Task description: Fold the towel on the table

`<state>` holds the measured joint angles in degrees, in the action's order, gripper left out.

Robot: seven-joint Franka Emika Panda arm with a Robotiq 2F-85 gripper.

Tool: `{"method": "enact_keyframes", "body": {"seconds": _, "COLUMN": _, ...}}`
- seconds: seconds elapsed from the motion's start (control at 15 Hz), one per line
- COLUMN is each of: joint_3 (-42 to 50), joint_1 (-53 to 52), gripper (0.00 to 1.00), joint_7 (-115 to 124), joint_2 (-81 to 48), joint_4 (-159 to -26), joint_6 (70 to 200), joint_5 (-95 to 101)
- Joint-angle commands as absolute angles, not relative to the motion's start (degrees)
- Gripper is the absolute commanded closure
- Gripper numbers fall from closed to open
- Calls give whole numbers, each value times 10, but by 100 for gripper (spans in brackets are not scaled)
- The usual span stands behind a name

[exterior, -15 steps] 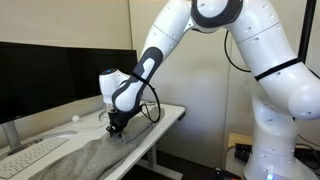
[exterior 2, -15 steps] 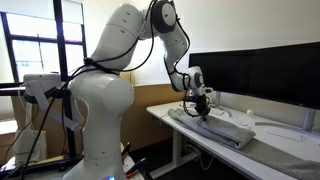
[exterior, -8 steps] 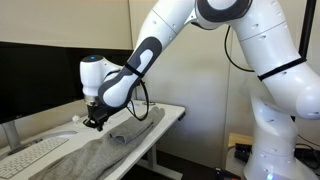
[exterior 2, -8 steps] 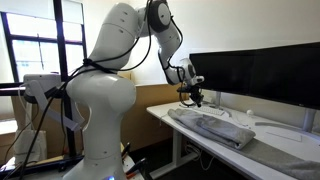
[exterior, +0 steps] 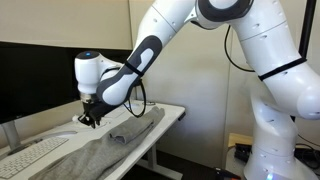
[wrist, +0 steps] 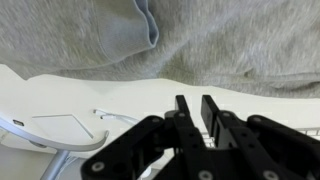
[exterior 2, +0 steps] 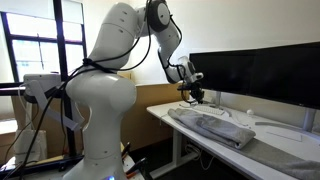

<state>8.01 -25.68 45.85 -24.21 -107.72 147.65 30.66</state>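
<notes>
The end effector (exterior: 88, 120) is rising clear of the towel (exterior: 100, 155) after releasing it. Its fingers (wrist: 183, 112) are parting slightly and gripping nothing. The towel is lying on the surface (exterior: 172, 113) with one end doubled over, suggesting one fold is complete.

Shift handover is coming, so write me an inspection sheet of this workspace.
Surface: white table, largely covered by cloth.
Job's things: towel spread along the table, part of it folded over near the table's end.
Clutter: keyboard beside the towel; monitors behind.
Gripper: gripper hovers over the table by the towel's edge, jaws slightly apart, empty.
Cables: black cable looped at the wrist.
Surroundings: window behind the robot; no people seen.
</notes>
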Motion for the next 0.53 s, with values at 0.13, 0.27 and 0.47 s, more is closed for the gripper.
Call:
{"method": "enact_keyframes", "body": {"seconds": 0.13, "joint_3": 75, "joint_1": -251, "gripper": 34, "joint_7": 469, "joint_2": -219, "joint_4": -1131, "joint_6": 1448, "joint_5": 372}}
{"method": "enact_keyframes", "body": {"seconds": 0.27, "joint_3": 70, "joint_1": -244, "gripper": 22, "joint_7": 465, "joint_2": -221, "joint_4": -1143, "joint_6": 1442, "joint_5": 383}}
{"method": "enact_keyframes", "body": {"seconds": 0.47, "joint_3": 70, "joint_1": -236, "gripper": 2, "joint_7": 466, "joint_2": -222, "joint_4": -1159, "joint_6": 1435, "joint_5": 403}}
